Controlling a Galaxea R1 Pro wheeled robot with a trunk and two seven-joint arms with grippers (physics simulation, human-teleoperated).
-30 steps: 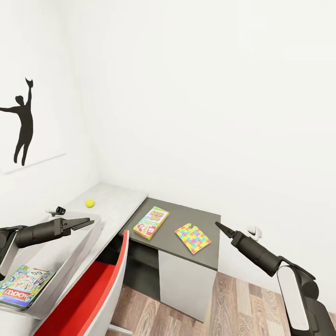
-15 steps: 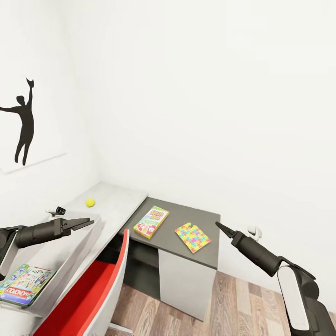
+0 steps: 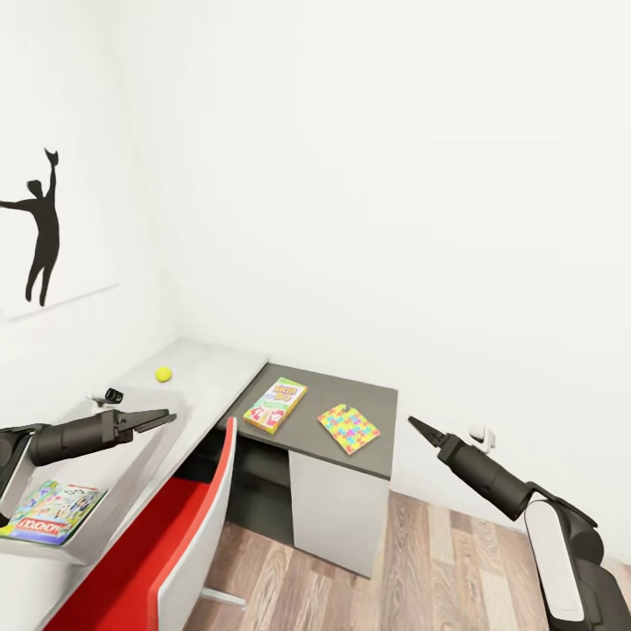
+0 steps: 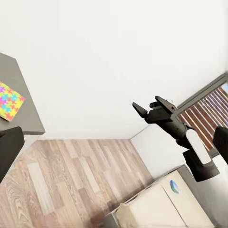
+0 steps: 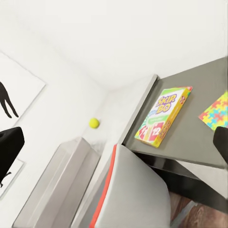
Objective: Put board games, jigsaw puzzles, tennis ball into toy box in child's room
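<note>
The pale grey toy box [image 3: 123, 495] stands on the table [image 3: 210, 372] at the left, with the white and green board game [image 3: 51, 514] lying inside it. My left gripper [image 3: 165, 415] hangs open over the box's far end, holding nothing. The tennis ball [image 3: 163, 374] [image 5: 94, 122] rests on the pale top beyond it. On the dark cabinet top [image 3: 368, 399] lie the yellow-green board game [image 3: 275, 405] [image 5: 164, 116] and a jigsaw puzzle [image 3: 349, 428] [image 4: 9, 101] [image 5: 219, 111]. My right gripper [image 3: 414, 425] [image 4: 153, 106] is open and empty in the air, right of the cabinet.
A red and white chair [image 3: 175, 543] [image 5: 137, 190] stands tucked against the table in front of me. A small black and white camera [image 3: 109, 396] sits on my left wrist. Wood-plank floor [image 3: 438, 561] lies open to the right. A window with blinds [image 4: 209, 104] is behind.
The whole picture has slid a little left and up, so the camera has moved. Both arms keep the same pose and nothing on the table has shifted.
</note>
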